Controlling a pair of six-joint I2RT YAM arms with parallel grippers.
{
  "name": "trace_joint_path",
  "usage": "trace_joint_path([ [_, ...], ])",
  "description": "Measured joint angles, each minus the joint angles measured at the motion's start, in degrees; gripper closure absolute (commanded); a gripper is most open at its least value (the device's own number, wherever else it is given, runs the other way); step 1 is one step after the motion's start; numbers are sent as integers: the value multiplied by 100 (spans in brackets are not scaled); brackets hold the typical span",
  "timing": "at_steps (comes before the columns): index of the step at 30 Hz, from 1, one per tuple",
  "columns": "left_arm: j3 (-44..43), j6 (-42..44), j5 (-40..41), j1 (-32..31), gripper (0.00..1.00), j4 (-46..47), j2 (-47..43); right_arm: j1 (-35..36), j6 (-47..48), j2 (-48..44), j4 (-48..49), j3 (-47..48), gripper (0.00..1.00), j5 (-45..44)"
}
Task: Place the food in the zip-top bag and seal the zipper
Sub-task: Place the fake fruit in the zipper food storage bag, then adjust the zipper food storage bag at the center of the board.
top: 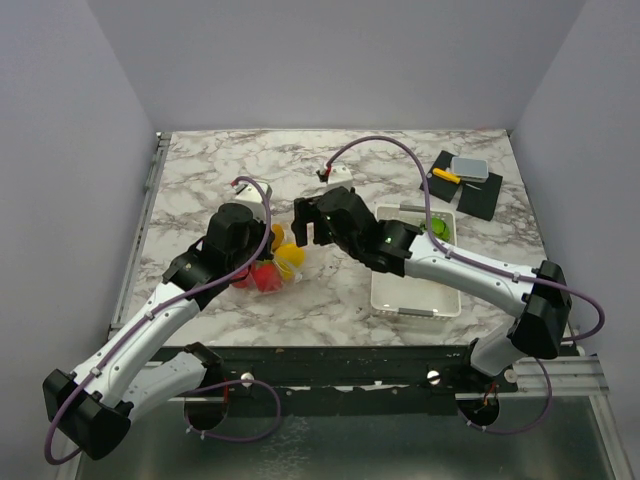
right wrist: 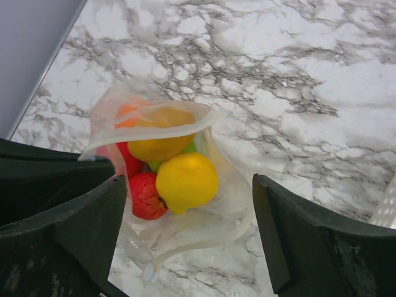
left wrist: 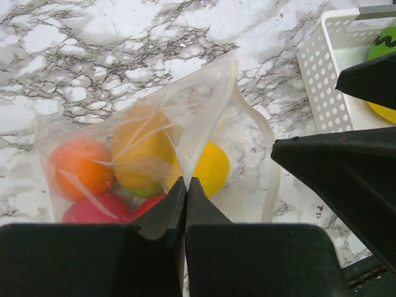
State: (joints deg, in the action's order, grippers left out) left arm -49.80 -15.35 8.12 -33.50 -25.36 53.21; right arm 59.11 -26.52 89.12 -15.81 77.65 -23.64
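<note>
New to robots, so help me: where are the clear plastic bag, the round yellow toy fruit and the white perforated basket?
Clear plastic bag (left wrist: 204, 105): left wrist view, raised film wall.
Round yellow toy fruit (right wrist: 187, 181): right wrist view, its middle.
White perforated basket (left wrist: 323, 80): left wrist view, side wall.

The left arm extended from the lower left corner of the top view up toward the middle of the frame, with its wrist bent downward. The left gripper was closed tight, its fingertips pressed together on the edge of the bag. The right arm extended from the lower right and stretched leftward toward the centre. The right gripper pointed down, with its two fingers wide apart and holding nothing.
</note>
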Motion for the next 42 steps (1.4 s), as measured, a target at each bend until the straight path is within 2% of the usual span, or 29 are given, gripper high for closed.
trace_joint_path([
  [5, 0, 0, 0, 0, 100, 0, 0, -4, -616, 0, -472, -249, 21, -332],
  [13, 0, 0, 0, 0, 100, 0, 17, -181, -1565, 37, -654, -855, 25, -122],
  [20, 0, 0, 0, 0, 100, 0, 26, -367, -2190, 295, -334, -1189, 31, 341],
  [28, 2, 0, 0, 0, 100, 0, 28, -551, -2684, 568, 160, -1416, 44, 750],
  [30, 2, -2, 0, 0, 100, 0, 28, -597, -2771, 616, 306, -1440, 49, 831],
  [32, 2, -2, 0, 0, 100, 0, 28, -632, -2830, 658, 433, -1464, 58, 890],
  [39, 2, 0, 2, 0, 100, 0, 28, -734, -2955, 699, 693, -1513, 98, 966],
  [42, 2, 0, 4, 0, 100, 0, 28, -743, -2944, 649, 723, -1515, 99, 964],
])
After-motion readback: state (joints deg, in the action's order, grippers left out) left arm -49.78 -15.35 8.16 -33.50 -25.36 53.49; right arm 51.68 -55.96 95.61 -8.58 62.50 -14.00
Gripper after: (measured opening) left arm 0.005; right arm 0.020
